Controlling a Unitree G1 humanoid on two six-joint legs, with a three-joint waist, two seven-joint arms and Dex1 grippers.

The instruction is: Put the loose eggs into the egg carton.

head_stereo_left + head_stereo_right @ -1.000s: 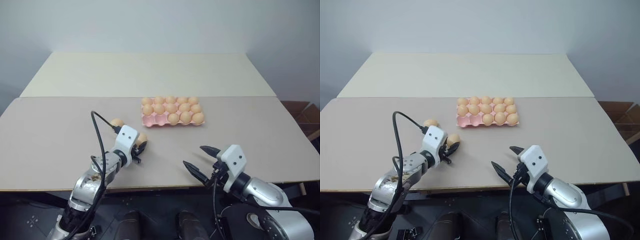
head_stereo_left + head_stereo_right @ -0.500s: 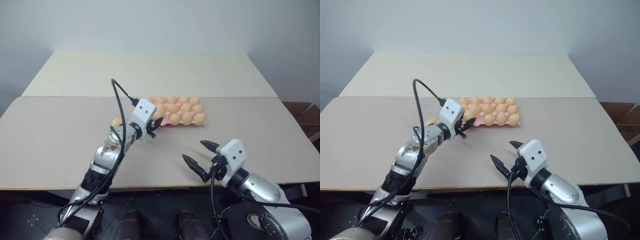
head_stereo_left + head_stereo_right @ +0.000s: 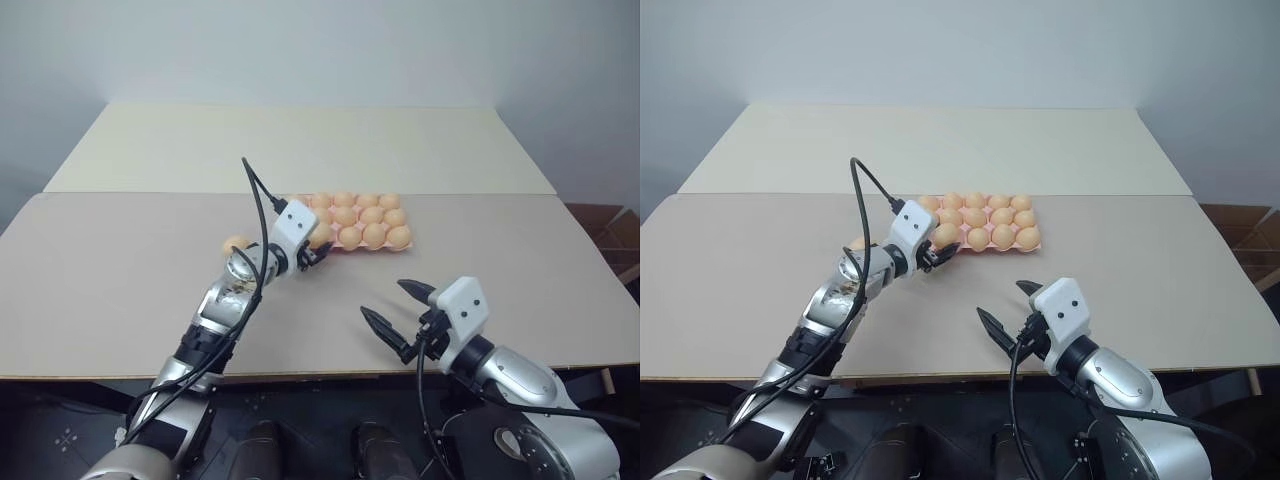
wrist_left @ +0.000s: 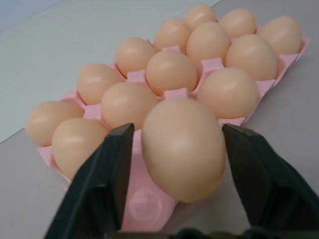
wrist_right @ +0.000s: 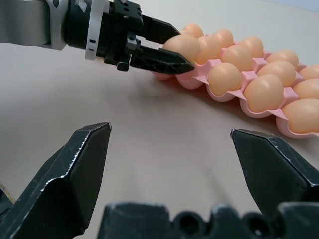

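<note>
1. One loose egg (image 3: 235, 243) lies on the worktop at about 9 o'clock of the left pincer, near but apart from it, and not yet collected.
2. Left pincer (image 4: 172, 149) hangs over the carton's near-left corner. Its fingers (image 4: 107, 169) stand apart either side of an egg (image 4: 183, 147), with slim gaps showing, so I judge it is being let go.
3. Egg carton (image 3: 300, 243), pink, sits mid-worktop at about 2 o'clock of that pincer, most cups filled.
4. To do the step well, I judge: keep the egg low over the empty near-row cup next to the corner one, part the fingers evenly, and withdraw without nudging neighbouring eggs.
5. Right pincer (image 3: 393, 313) spread wide, empty, at 5 o'clock of the carton, well apart.
</note>
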